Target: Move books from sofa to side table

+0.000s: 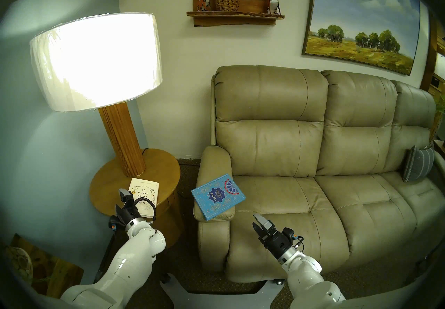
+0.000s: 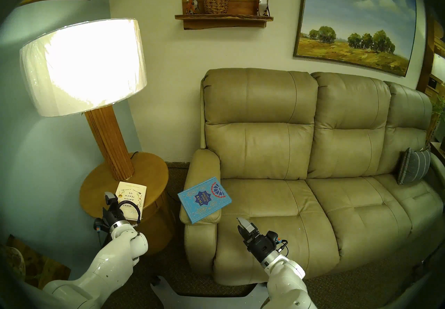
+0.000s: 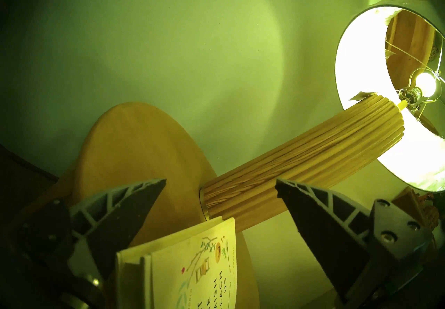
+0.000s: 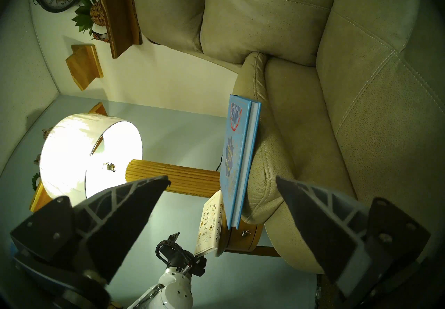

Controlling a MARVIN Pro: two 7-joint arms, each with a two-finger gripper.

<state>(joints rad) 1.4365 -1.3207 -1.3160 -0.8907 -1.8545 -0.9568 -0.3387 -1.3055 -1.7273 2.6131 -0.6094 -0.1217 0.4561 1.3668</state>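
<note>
A white book [image 1: 144, 193] lies flat on the round wooden side table [image 1: 106, 181], in front of the lamp post. My left gripper [image 1: 127, 199] is open at the book's near end; in the left wrist view the white book [image 3: 192, 265] sits between the spread fingers [image 3: 125, 207], untouched. A light-blue Rumi book [image 1: 218, 195] rests tilted on the left armrest of the tan sofa [image 1: 313, 156], overhanging its edges. My right gripper [image 1: 258, 220] is open and empty above the seat's front, just right of that armrest. In the right wrist view the blue book [image 4: 234, 164] is ahead of the jaws.
A lit lamp [image 1: 96, 60] with a ribbed wooden post [image 1: 122, 137] takes up the back of the side table. The table's drawer knob [image 4: 245, 232] faces the sofa's armrest. A striped cushion [image 1: 417, 166] leans at the sofa's far right. A wall shelf [image 1: 234, 17] hangs above.
</note>
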